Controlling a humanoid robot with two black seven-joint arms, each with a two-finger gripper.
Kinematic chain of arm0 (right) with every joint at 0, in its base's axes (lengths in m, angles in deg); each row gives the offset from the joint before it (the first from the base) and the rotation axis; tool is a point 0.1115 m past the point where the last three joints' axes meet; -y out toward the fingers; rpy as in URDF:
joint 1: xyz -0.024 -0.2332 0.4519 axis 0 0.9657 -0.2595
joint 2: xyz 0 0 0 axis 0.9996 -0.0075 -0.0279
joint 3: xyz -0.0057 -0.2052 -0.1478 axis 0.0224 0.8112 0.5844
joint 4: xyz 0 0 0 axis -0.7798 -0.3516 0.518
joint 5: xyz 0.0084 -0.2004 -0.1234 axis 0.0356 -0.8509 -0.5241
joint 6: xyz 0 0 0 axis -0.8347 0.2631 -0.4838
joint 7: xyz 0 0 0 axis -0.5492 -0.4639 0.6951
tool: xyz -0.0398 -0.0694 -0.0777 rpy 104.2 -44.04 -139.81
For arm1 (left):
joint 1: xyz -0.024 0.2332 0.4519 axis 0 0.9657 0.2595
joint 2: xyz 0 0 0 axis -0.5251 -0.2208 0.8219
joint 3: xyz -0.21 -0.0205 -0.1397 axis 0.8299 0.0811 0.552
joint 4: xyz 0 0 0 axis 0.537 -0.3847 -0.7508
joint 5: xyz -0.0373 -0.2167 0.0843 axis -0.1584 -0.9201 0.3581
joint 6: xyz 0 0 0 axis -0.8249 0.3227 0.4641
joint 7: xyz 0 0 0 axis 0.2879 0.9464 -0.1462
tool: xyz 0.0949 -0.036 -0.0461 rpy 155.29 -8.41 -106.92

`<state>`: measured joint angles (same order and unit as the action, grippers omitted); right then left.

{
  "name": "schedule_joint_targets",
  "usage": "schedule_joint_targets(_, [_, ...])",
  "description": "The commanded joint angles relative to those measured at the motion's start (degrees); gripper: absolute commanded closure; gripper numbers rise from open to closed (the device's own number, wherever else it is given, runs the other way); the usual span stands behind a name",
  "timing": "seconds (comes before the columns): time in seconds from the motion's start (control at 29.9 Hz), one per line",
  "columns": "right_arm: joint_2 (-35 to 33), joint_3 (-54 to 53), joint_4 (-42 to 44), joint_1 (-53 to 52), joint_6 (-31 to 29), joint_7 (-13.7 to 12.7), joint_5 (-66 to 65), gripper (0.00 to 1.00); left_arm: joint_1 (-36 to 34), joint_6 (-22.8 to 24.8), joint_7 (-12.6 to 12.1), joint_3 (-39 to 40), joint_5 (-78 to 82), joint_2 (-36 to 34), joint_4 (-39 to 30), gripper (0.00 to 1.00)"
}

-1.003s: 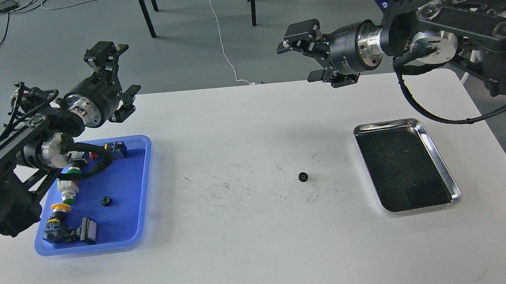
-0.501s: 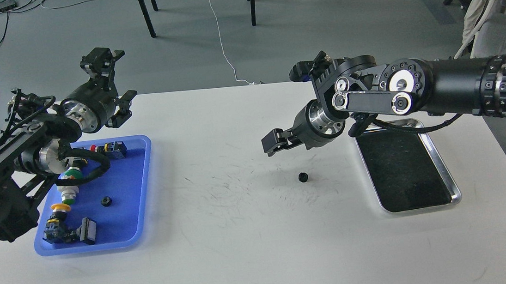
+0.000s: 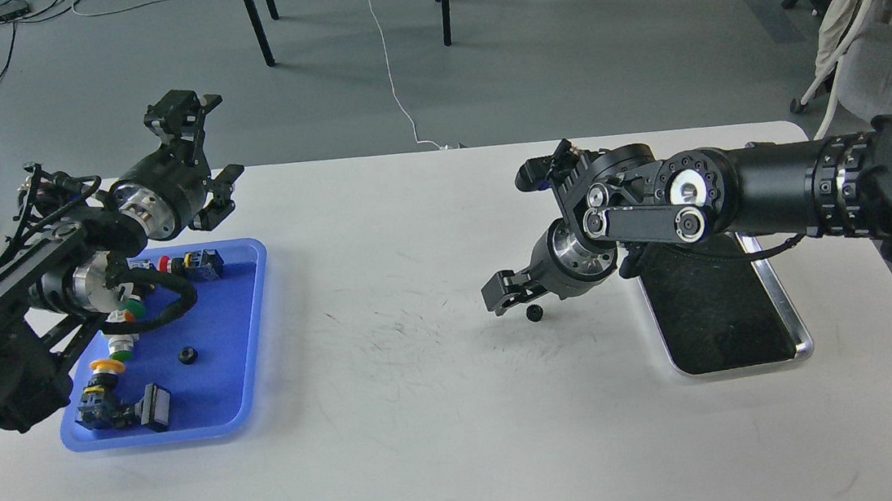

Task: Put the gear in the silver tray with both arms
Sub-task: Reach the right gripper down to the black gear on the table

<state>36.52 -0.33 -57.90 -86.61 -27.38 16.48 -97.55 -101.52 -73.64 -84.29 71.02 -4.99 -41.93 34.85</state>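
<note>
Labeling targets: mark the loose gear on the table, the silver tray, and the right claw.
gear (image 3: 535, 312), head view, top of its toothed body.
silver tray (image 3: 789, 309), head view, right rim.
right claw (image 3: 509, 292), head view, between its fingertips.

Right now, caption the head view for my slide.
Right gripper hovers by the table gear, silver tray empty; left gripper raised above blue tray.

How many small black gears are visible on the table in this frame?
2: one gear on the bare white table, just below the right tool; another gear inside the blue tray. The left arm could hide more in that tray.
</note>
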Motion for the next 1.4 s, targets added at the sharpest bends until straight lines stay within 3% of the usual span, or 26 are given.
schedule_joint_targets(0.0, [0.11, 0.08, 0.64, 0.67, 0.0, 0.02, -0.19, 0.07, 0.3, 0.01, 0.29, -0.01, 0.0, 0.03, 0.0, 0.02])
schedule_joint_targets(0.33, [0.55, 0.26, 2.58, 1.98, 0.0, 0.02, -1.68, 0.17, 0.3, 0.01, 0.29, -0.01, 0.0, -0.06, 0.0, 0.02])
schedule_joint_targets(0.7, [2.22, 0.34, 3.02, 2.69, 0.0, 0.02, -2.04, 0.19, 0.3, 0.01, 0.38, -0.01, 0.08, -0.32, 0.0, 0.02])
schedule_joint_targets(1.0, [2.57, 1.75, 3.63, 3.04, 0.0, 0.11, -3.44, 0.42, 0.39, 0.1, 1.17, -0.27, 0.08, -0.41, 0.0, 0.02])
schedule_joint_targets(1.37, [2.66, 1.84, 3.81, 3.39, 0.0, 0.11, -3.62, 0.49, 0.39, 0.1, 1.26, -0.27, 0.17, -0.41, 0.0, 0.02])
